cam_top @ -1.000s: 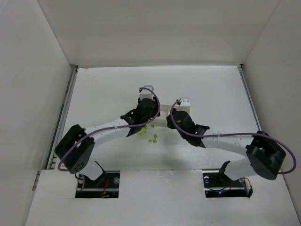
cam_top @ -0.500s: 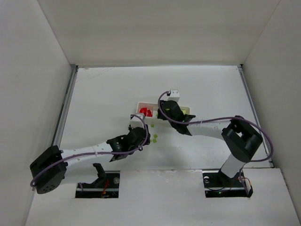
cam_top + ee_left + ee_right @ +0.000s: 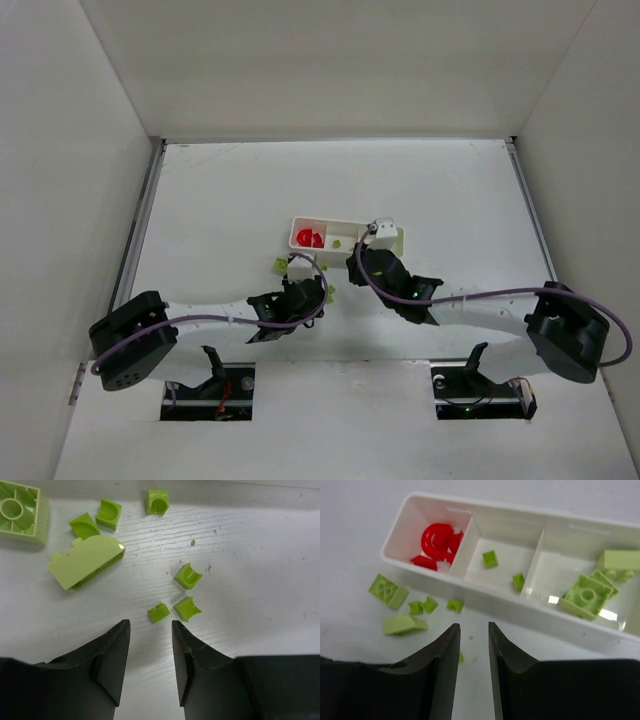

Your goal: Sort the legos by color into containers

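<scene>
Step in hand, judging by the layout: picking a loose green piece off the white painted tabletop (image 3: 260, 580). Lower the left gripper (image 3: 148, 630), jaws narrowly parted and holding nothing, straight over the tiny lime-green plastic brick (image 3: 158, 612) just ahead of its tips. Square the fingers to the flat sides first. Close gently, against skidding or popping out, likely with so small and slick a piece. Mind the notched lime-green neighbour (image 3: 187, 607) just beside it, apart yet near enough to be nudged. Leave the lime-green curved slope piece (image 3: 86, 561) farther ahead for later.

Right gripper (image 3: 474, 630) likewise slightly parted and empty, poised near the front wall of the long shallow white plastic three-compartment tray (image 3: 485, 600). Red plastic pieces (image 3: 439, 542) in the left compartment, two small green bits (image 3: 490, 558) in the middle, larger lime-green bricks (image 3: 585, 596) in the right.

Lift clear of the thin rim before crossing over. Keep apart from the other arm, close by over the same small patch. Open table beyond the tray and to both sides; white enclosure walls (image 3: 60, 200) well away.
</scene>
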Robot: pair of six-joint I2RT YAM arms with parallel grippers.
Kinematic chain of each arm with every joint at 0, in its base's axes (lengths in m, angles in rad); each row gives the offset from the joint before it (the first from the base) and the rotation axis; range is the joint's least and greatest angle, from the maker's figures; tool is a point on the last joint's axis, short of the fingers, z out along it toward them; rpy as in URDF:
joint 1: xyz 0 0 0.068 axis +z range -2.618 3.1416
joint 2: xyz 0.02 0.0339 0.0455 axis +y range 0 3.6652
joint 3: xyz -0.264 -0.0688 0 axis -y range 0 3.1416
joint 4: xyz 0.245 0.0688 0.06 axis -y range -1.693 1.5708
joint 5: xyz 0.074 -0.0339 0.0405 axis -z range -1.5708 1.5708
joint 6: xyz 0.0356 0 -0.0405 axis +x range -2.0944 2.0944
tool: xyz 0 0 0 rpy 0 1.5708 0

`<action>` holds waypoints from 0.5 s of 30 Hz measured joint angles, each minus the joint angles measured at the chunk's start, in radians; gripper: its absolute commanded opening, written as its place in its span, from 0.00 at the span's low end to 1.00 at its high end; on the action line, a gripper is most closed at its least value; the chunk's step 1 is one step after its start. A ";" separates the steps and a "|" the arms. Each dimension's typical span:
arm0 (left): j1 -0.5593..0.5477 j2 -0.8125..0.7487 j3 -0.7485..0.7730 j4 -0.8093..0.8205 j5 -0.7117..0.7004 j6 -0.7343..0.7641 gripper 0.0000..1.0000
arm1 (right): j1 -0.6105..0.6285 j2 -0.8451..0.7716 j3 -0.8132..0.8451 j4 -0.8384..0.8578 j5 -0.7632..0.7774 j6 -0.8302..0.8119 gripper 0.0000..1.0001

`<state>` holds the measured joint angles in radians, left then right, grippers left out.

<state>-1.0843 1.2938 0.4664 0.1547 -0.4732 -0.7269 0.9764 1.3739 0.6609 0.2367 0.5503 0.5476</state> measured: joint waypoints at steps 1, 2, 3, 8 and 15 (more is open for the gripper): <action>0.000 0.008 0.000 0.005 0.000 -0.004 0.35 | 0.006 -0.024 -0.026 -0.005 0.002 0.012 0.35; 0.000 0.015 0.000 0.013 -0.002 -0.008 0.35 | 0.008 -0.045 -0.054 -0.010 0.004 0.027 0.35; 0.003 0.022 0.000 0.021 -0.002 -0.012 0.34 | 0.010 -0.061 -0.076 -0.018 0.007 0.040 0.35; 0.009 0.054 0.001 0.045 -0.006 -0.026 0.34 | 0.038 -0.103 -0.150 -0.055 0.019 0.096 0.35; 0.011 0.117 0.031 0.081 -0.014 -0.038 0.32 | 0.075 -0.105 -0.154 -0.065 0.020 0.125 0.37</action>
<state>-1.0733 1.4113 0.4973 0.2359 -0.4877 -0.7650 1.0515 1.2694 0.5068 0.1719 0.5705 0.6724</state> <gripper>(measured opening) 0.336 0.367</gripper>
